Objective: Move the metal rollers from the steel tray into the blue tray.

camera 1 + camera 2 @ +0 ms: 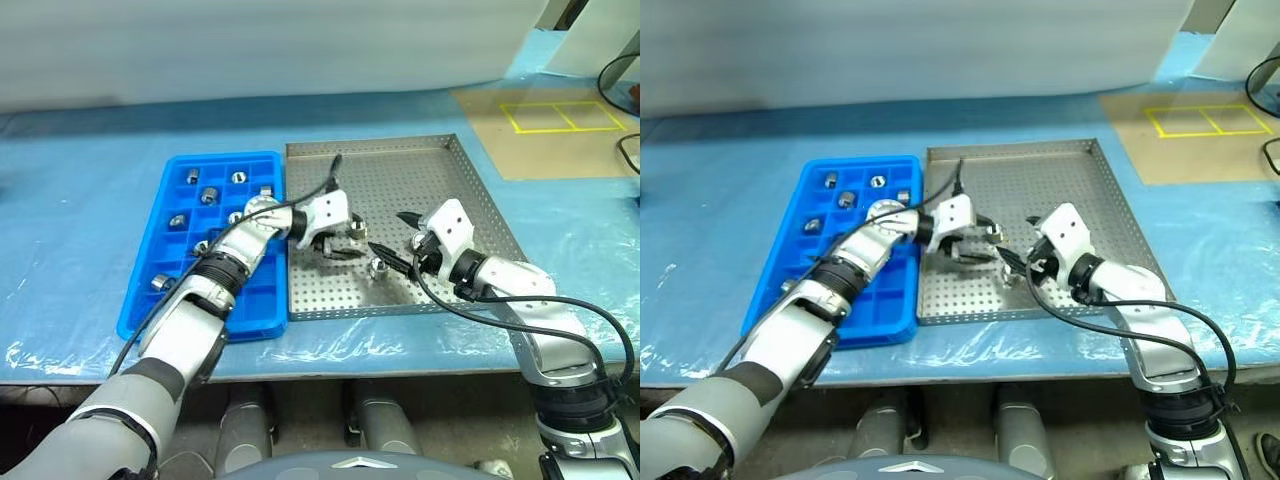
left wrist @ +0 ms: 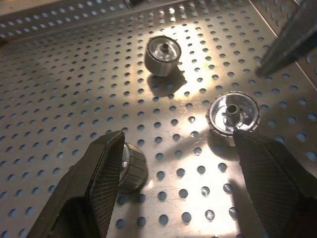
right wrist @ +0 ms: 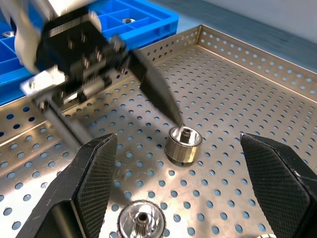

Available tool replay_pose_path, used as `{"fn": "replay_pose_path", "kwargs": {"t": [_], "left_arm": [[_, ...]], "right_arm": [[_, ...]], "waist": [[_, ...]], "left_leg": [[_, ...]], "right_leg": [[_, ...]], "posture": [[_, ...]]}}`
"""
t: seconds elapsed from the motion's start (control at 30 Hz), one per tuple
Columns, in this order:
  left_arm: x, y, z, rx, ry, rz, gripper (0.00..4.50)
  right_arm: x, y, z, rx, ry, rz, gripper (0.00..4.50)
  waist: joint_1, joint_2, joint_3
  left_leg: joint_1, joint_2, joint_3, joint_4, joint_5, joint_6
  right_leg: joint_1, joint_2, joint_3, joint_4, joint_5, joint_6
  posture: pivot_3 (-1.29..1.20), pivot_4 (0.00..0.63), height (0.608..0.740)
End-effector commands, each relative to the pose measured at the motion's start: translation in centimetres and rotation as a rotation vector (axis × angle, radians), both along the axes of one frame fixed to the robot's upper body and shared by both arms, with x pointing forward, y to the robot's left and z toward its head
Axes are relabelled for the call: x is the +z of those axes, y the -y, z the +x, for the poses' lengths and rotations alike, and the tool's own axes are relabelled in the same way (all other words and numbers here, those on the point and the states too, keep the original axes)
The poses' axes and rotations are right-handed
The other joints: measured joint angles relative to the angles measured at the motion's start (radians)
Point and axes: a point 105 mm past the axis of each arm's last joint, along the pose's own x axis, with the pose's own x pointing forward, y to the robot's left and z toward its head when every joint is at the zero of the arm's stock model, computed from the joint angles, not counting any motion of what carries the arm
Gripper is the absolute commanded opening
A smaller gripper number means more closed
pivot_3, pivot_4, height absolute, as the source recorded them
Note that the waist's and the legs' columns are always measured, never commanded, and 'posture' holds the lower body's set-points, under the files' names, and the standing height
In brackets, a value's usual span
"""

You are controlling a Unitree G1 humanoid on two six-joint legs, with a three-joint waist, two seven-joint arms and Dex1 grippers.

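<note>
The left gripper [image 1: 343, 243] reaches across the near-left part of the steel tray [image 1: 460, 170], its two black mesh-textured fingers [image 2: 96, 173] spread apart and closed on nothing. In the left wrist view one metal roller [image 2: 130, 168] lies on the perforated floor touching the inner face of one finger, a second roller [image 2: 233, 113] stands on end just beside the other fingertip, and a third [image 2: 162, 54] stands on end farther out, well beyond the fingers. Each roller is a short silvery cylinder with a ribbed rim and a central hole.

The right gripper [image 1: 395, 240] faces it from the tray's near-right part, jaws partly open and empty. Its wrist view shows what the head views cannot resolve: a pointed black fingertip of the left gripper coming down right beside a brass-tinted roller [image 3: 183, 144] between the right fingers [image 3: 94, 173], with another roller [image 3: 142, 216] near the camera.

From the head views, two rollers lie on the tray floor between the two grippers, near the tray's front edge. The blue tray [image 1: 160, 300], a bright plastic grid of square compartments, sits against the steel tray's left edge on a bench covered in blue film; several rollers [image 1: 209, 194] already rest in its far and middle compartments.
</note>
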Motion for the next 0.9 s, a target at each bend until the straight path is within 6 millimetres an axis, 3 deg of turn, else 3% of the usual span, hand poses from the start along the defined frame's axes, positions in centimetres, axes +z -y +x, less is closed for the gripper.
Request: {"fn": "replay_pose_path", "kwargs": {"t": [0.03, 0.53, 0.9], "left_arm": [[0.4, 0.9, -0.8, -0.096, 0.036, 0.017, 3.7], [-1.5, 3.2, -1.9, -0.156, 0.0, 0.038, 3.7], [-3.5, 3.5, -1.0, -0.021, -0.037, 0.075, 3.7]], "right_arm": [[1.4, 0.8, -0.6, -0.039, 0.057, -0.011, 4.09], [0.8, 1.4, -1.9, -0.088, 0.038, -0.013, 4.09], [0.2, 0.7, -2.8, -0.058, 0.001, -0.029, 4.09]], "waist": [[-0.007, 0.0, 0.0], [-0.04, 0.0, 0.0], [-0.056, 0.0, 0.0]], "left_leg": [[0.0, 0.0, 0.0, 0.0, 0.0, 0.0], [-0.002, -0.001, 0.0, 0.008, -0.004, 0.006], [-0.002, -0.001, -0.001, 0.01, -0.005, 0.007]], "right_leg": [[0.0, 0.0, 0.0, 0.0, 0.0, 0.0], [0.003, -0.001, 0.0, -0.001, -0.001, 0.004], [0.005, -0.001, 0.0, -0.002, -0.004, 0.008]], "posture": [[-0.5, 0.15, 0.74], [-0.58, 0.15, 0.74], [-0.59, 0.15, 0.74]]}}
